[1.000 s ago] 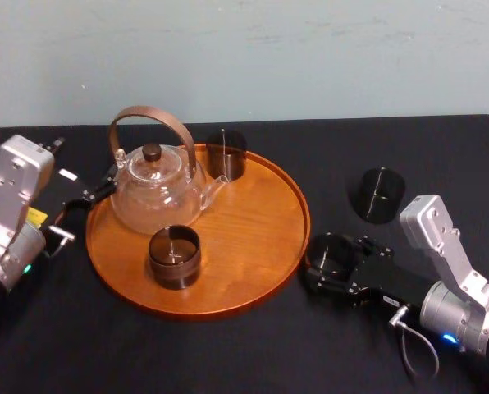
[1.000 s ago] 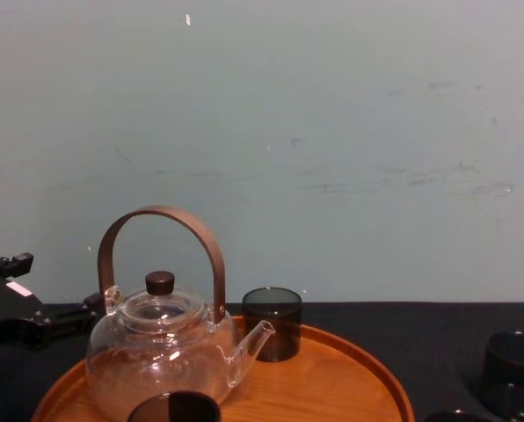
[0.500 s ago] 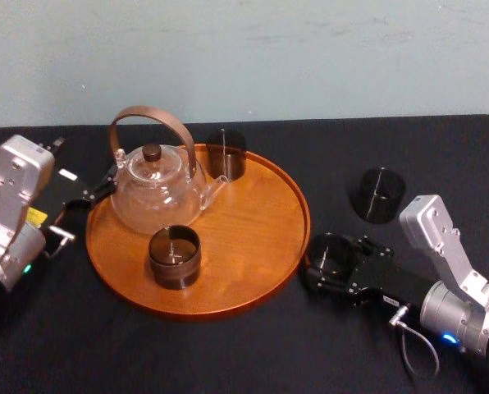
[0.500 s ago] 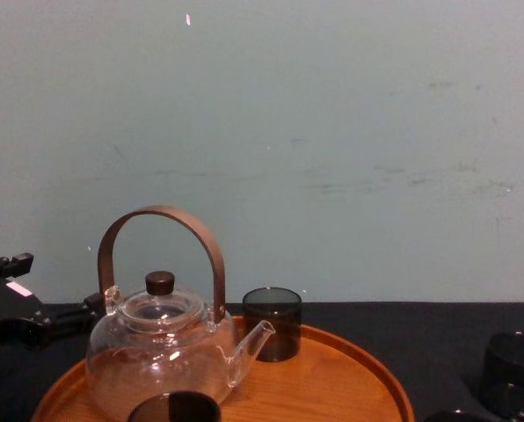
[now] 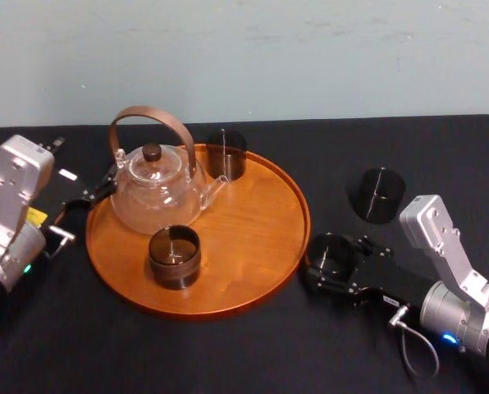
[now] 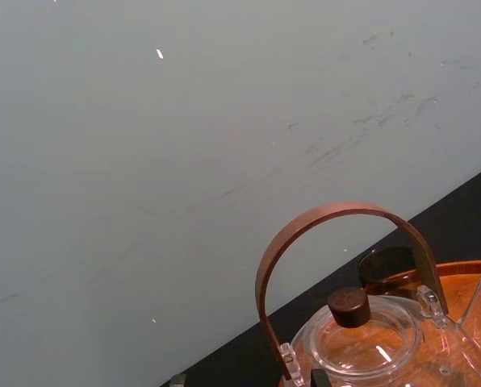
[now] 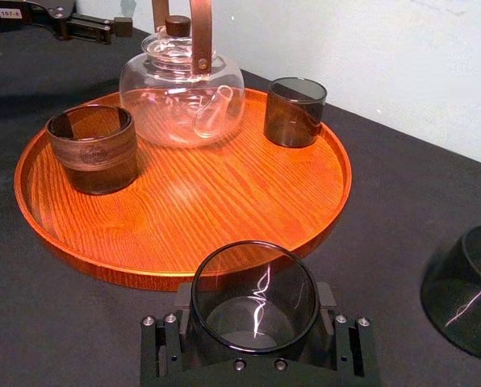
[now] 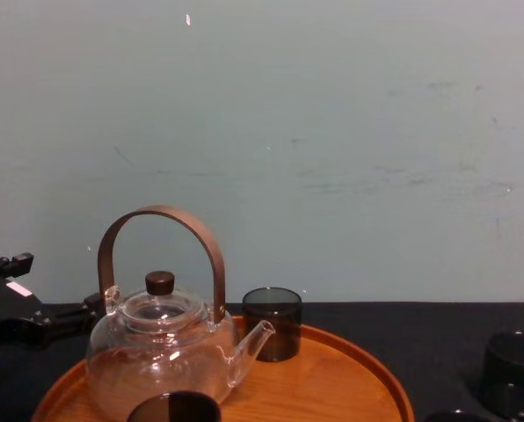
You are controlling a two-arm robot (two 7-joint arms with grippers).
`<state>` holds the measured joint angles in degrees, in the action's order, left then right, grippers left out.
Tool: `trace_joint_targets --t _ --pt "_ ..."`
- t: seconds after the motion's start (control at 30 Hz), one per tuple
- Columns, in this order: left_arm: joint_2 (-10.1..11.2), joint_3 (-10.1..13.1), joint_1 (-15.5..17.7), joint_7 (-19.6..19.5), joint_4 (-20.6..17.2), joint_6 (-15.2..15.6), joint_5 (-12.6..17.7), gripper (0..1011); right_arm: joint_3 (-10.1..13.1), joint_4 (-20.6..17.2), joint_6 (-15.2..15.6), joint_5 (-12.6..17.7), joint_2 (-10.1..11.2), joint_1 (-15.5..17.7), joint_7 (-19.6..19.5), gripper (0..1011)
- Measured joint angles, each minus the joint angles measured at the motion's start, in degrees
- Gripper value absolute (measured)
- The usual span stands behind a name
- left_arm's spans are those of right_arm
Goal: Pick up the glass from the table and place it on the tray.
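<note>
Your right gripper (image 7: 254,326) clasps the smoky, thin-walled cylindrical glass (image 7: 254,294), its black fingers narrowed against both sides. The glass stands upright on the matte black table (image 5: 228,353). Just past the fingertips lies the round orange-brown wooden tray (image 7: 224,201), grained and low-rimmed, near the glass but apart from it. Your left gripper (image 5: 97,190) sits parked at the tray's opposite side, beside the clear glass teapot (image 5: 157,193).

The tray (image 5: 257,234) is orange-brown, the table (image 5: 228,353) black
</note>
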<state>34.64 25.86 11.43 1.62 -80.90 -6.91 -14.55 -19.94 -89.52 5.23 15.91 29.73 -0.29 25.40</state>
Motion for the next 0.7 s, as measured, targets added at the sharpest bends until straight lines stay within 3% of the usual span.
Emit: trace_joint_targets --t 0.33,0.7 --pt "0.00 0.00 0.00 0.00 0.00 0.00 0.00 1001 0.24 -0.02 0.03 0.54 0.10 0.00 0.24 903" --pt "0.00 0.00 0.00 0.00 0.00 0.00 0.00 1001 1.05 -3.82 -0.30 1.48 1.54 1.27 0.39 904"
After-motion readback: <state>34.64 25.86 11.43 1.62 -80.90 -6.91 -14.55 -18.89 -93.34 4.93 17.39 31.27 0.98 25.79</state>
